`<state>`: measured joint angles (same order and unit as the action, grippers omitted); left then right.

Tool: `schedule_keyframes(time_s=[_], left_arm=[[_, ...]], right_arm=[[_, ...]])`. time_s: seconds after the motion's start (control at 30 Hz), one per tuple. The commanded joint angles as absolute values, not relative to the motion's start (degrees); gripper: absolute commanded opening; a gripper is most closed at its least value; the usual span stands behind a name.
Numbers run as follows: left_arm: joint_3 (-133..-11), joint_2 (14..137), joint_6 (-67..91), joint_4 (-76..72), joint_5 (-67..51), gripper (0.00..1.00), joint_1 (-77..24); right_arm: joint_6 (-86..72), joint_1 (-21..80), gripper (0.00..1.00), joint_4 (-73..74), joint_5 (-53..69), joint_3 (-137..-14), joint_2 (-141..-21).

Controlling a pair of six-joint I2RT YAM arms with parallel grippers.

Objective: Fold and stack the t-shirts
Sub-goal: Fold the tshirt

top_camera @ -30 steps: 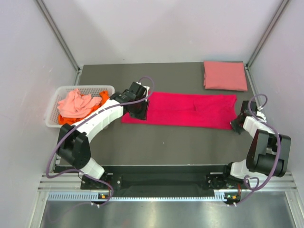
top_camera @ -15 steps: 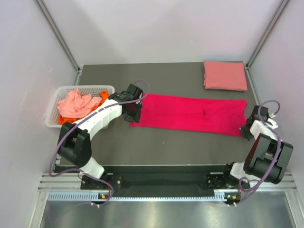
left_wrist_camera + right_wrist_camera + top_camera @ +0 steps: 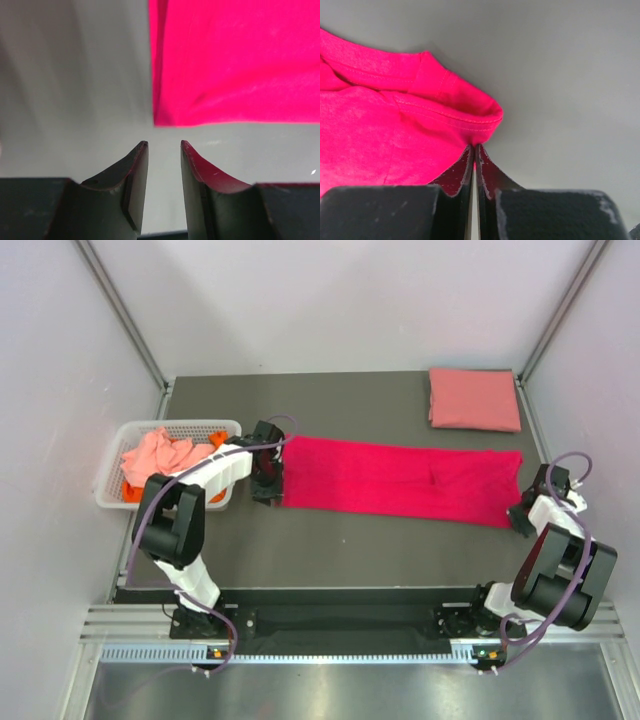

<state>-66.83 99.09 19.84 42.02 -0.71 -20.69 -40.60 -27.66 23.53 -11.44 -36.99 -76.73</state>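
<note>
The left gripper [image 3: 164, 145] stands partly open with nothing between its jaws, its tips just short of the 9 o'clock end of the bright magenta-red cloth t-shirt [image 3: 400, 480]. The right gripper [image 3: 474, 149] is closed tight, its tips touching the stitched hem at the shirt's 3 o'clock corner; whether any cloth is nipped I cannot tell.

The shirt lies flat as a long folded strip across the middle of the dark grey table [image 3: 350, 550]. It looks light and limp and would probably sag and slide if lifted. The doubled hem corners at each end look like the surest places to pinch.

A folded salmon pink t-shirt [image 3: 475, 400] lies at 1 o'clock. At 9 o'clock, a white slotted plastic basket [image 3: 110, 485] holds a crumpled pale coral t-shirt [image 3: 155, 458] and an orange t-shirt [image 3: 215, 447].
</note>
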Motion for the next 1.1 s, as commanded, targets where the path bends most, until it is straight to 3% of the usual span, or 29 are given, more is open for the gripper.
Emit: schedule_keyframes(time_s=[0.0,0.33,0.47,0.57,0.6,1.07], left_arm=[[-66.2,100.3,21.7,36.5,-5.0,0.37,-20.7],[-66.4,104.4,22.9,36.6,-0.9,0.37,-20.7],[-66.5,105.3,23.1,37.3,1.7,0.31,-20.7],[-66.8,105.5,23.4,38.8,4.5,0.11,-20.7],[-67.2,105.6,23.6,39.6,5.2,0.00,-20.7],[-63.6,101.0,26.8,49.3,14.4,0.00,-24.7]], right_arm=[[-39.7,-28.6,0.00,21.6,-10.6,-36.6,-75.6],[-39.5,-28.7,0.00,21.6,-10.6,-36.7,-75.4],[-39.6,-28.8,0.00,21.7,-11.0,-36.6,-75.4],[-39.5,-28.8,0.00,21.7,-11.1,-36.6,-75.5],[-39.4,-28.9,0.00,21.7,-11.1,-36.6,-75.5],[-38.5,-27.9,0.00,22.4,-8.4,-35.1,-73.9]])
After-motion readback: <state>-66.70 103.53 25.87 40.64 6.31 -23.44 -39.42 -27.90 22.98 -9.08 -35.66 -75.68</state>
